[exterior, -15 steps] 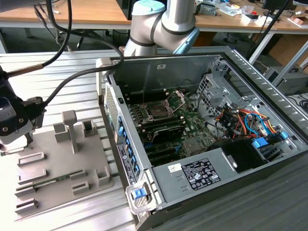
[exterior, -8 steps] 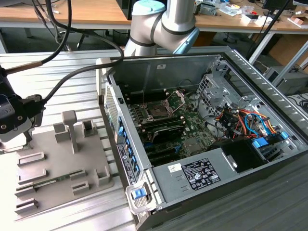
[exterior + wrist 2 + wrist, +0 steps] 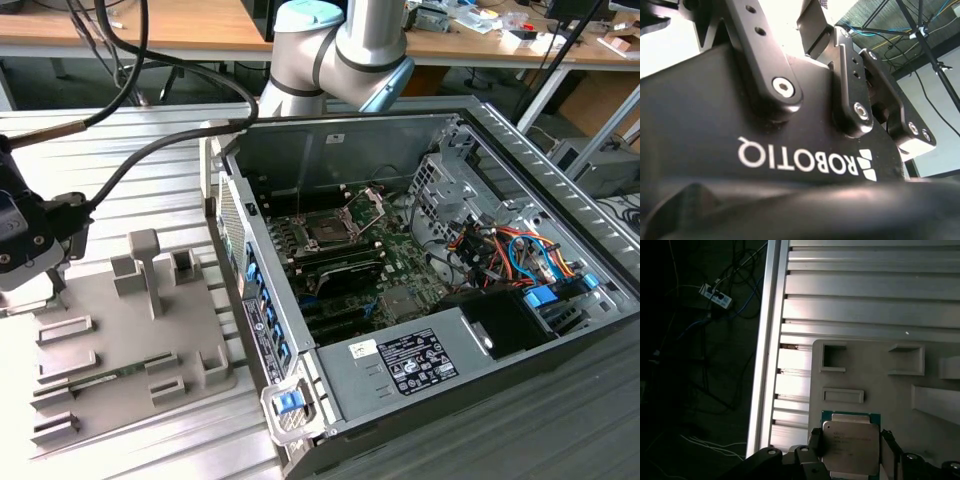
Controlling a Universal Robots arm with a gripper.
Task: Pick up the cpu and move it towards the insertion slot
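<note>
The cpu (image 3: 850, 445), a flat square chip with a pale metal lid on a green base, sits squarely between the jaws of the gripper (image 3: 852, 441). The jaws are closed in on two opposite edges of it, and one of the dark fingers (image 3: 815, 439) lies right against its side. Under the jaws and the chip is a grey tray (image 3: 865, 370) with shallow pockets, which rests on a ribbed metal table (image 3: 865, 295). I cannot tell whether the chip has left the tray or lies on it. By the look of it the chip is light and stiff, but thin and smooth-sided, so the grip has little to bite on and it could slip or tilt if the hold is off-centre. The outer edges, where the jaws are now, look like the right place to hold it. The underside probably carries delicate contacts and is best kept off anything hard. The insertion slot (image 3: 333, 226) is well apart from the jaws, inside the open computer case (image 3: 400, 360) toward the exterior view's right. Its shiny bracket stands raised around a dark centre.
</note>
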